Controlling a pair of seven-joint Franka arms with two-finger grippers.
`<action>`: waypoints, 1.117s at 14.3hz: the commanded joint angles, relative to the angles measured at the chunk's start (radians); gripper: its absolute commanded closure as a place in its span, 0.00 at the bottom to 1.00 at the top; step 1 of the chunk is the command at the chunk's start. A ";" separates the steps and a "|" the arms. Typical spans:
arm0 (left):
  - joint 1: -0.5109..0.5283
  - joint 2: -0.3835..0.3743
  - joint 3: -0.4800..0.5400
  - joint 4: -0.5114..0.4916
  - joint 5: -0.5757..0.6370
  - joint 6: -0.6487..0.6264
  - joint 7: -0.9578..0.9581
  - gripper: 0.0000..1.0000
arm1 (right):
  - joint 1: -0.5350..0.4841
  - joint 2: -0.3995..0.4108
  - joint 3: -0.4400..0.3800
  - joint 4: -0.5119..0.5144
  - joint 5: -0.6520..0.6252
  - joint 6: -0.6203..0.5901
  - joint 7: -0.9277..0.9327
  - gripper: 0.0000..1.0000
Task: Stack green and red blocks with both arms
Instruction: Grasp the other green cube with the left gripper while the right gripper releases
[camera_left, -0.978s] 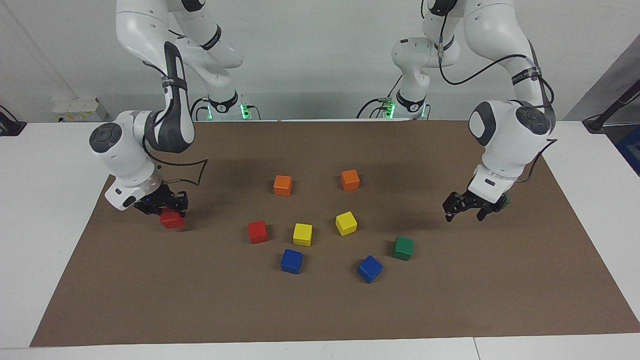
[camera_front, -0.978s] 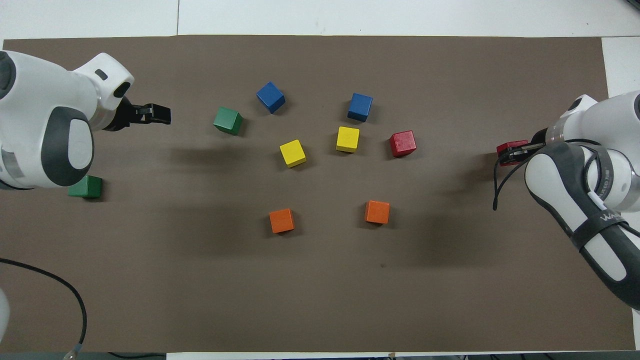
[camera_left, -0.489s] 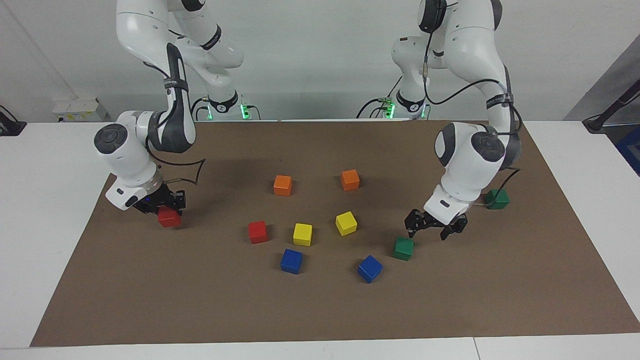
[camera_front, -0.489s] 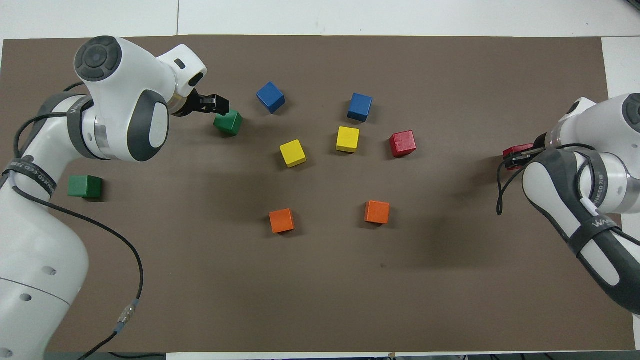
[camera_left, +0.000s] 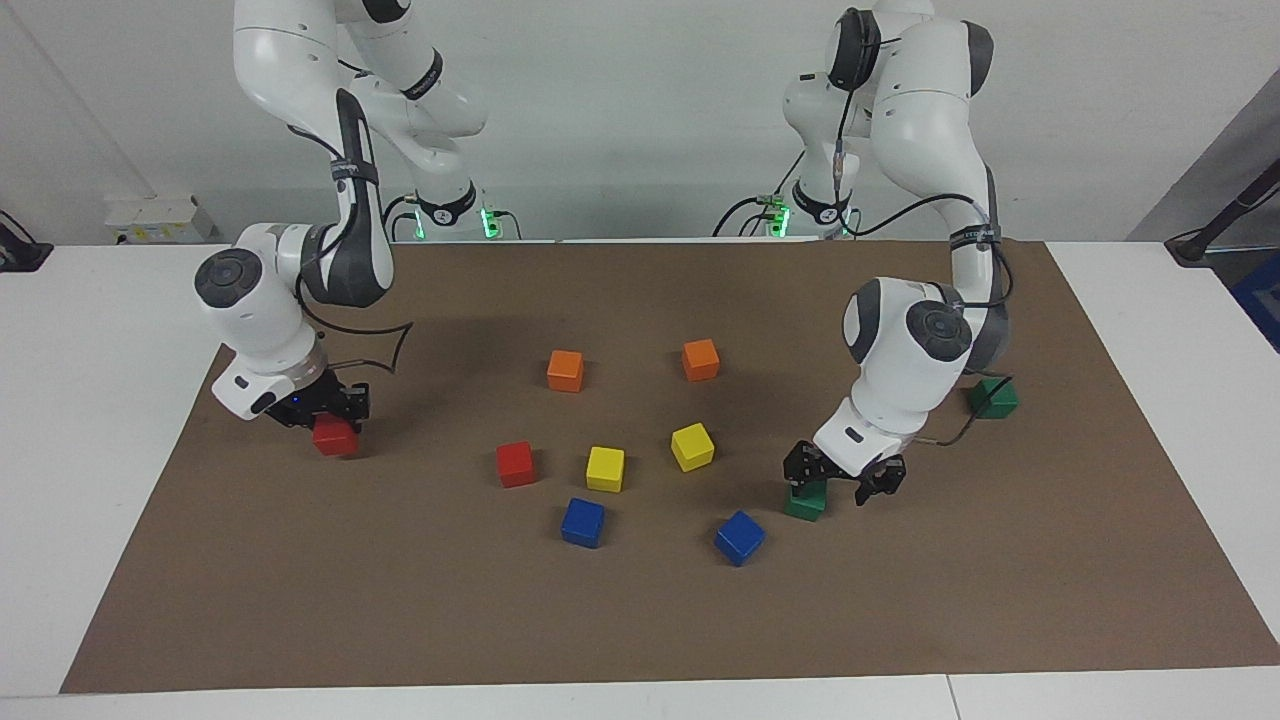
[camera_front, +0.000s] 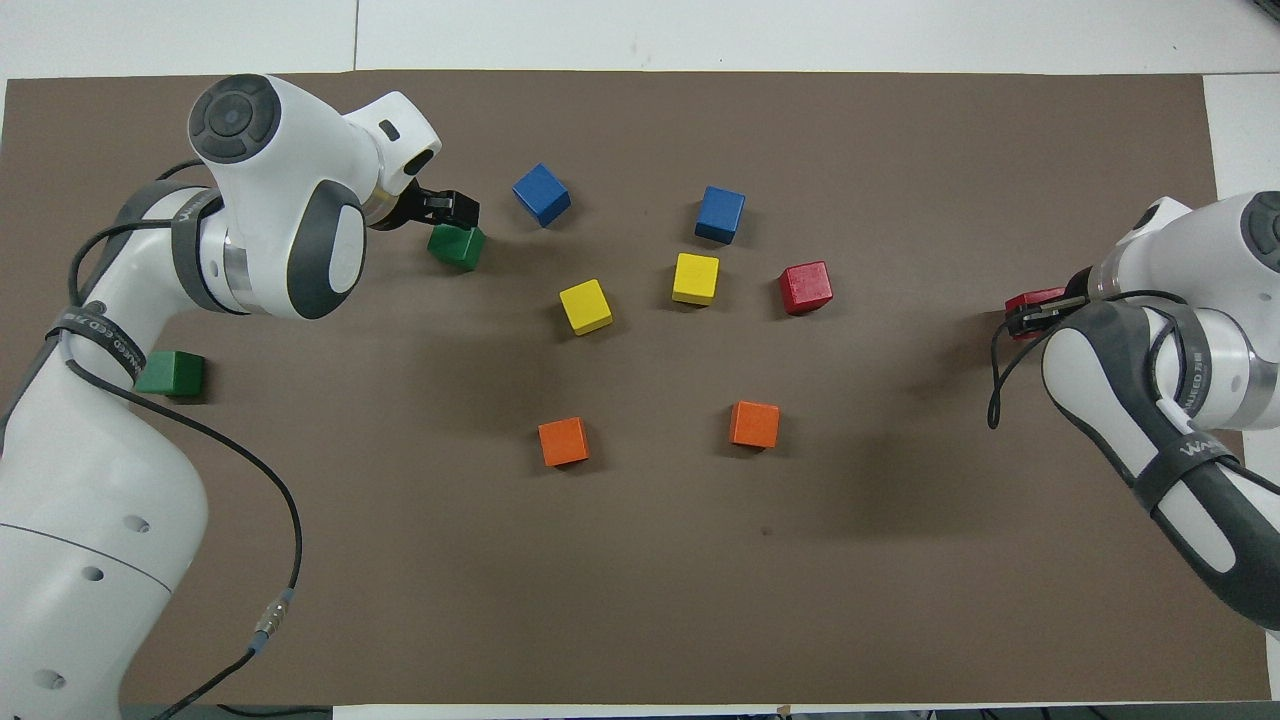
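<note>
While right gripper (camera_left: 335, 420) pinches red block (camera_left: 335, 438) above mat (camera_left: 640, 620) edge at right arm's end, left gripper (camera_left: 843, 482) hangs spread over green block (camera_left: 806, 502), blue cube (camera_left: 739, 537) just beside. Second green (camera_left: 994, 398) near left-arm end; second red (camera_left: 515, 463) mid-cluster. Mat bare along edges.

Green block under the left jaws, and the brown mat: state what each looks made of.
Green block: probably painted wood; crisp edges, solid even colour, slight sheen. Plastic is possible.
Brown mat: thin matte paper or card, lying flat with straight cut edges and no glare.
</note>
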 joint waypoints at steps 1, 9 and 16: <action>-0.020 0.027 0.014 -0.011 -0.003 0.070 0.026 0.00 | -0.013 -0.001 0.010 -0.022 -0.026 0.034 0.031 0.77; -0.034 0.067 0.014 0.084 0.103 -0.131 0.058 0.02 | -0.011 0.035 0.010 -0.022 -0.026 0.075 0.047 0.77; -0.043 0.097 0.015 0.084 0.062 -0.059 0.053 0.07 | -0.011 0.039 0.010 -0.025 -0.025 0.089 0.051 0.72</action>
